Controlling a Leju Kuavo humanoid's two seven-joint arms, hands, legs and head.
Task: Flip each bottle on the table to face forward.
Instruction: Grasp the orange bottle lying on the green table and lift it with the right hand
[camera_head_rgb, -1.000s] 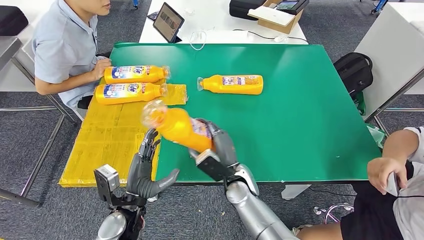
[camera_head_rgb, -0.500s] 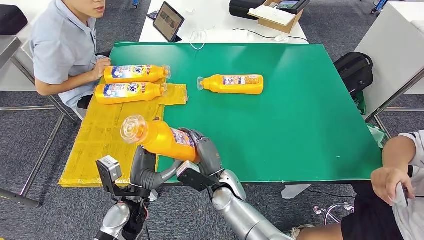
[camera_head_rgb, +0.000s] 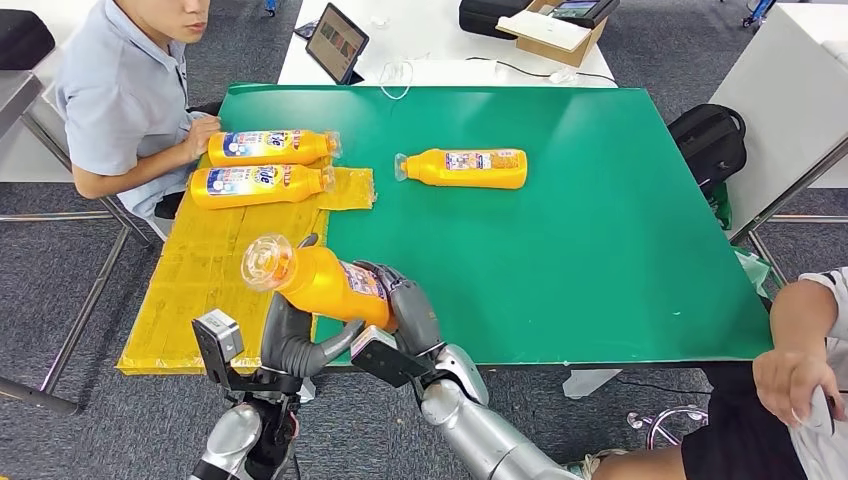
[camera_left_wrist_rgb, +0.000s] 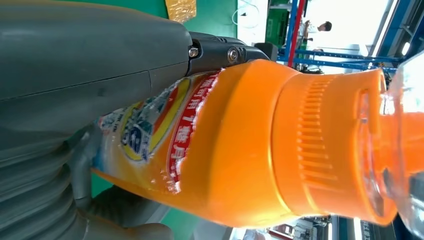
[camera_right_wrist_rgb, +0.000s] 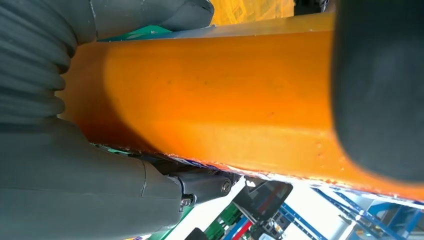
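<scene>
An orange bottle (camera_head_rgb: 322, 281) with a clear cap hangs tilted above the near-left edge of the green table (camera_head_rgb: 600, 250), cap pointing near-left. My right hand (camera_head_rgb: 410, 312) grips its base end. From below, my left hand (camera_head_rgb: 291, 340) is held open around its body near the neck. The left wrist view shows the label side of this bottle (camera_left_wrist_rgb: 240, 150) under my fingers (camera_left_wrist_rgb: 90, 50). The right wrist view shows its plain orange side (camera_right_wrist_rgb: 225, 100). Two more bottles (camera_head_rgb: 270, 148) (camera_head_rgb: 260, 185) lie on the yellow mat (camera_head_rgb: 210, 280), and a third (camera_head_rgb: 465, 168) lies on the green surface.
A person sits at the table's far-left corner with a hand (camera_head_rgb: 203, 136) beside the farthest bottle. Another person's hand (camera_head_rgb: 795, 375) is at the near right. A tablet (camera_head_rgb: 335, 44) and a box (camera_head_rgb: 555, 30) stand on the white table behind.
The held bottle has come toward me and to the left, cap swinging down-left. My left hand, still open, is now around it. The person's hand at the right has dropped lower.
</scene>
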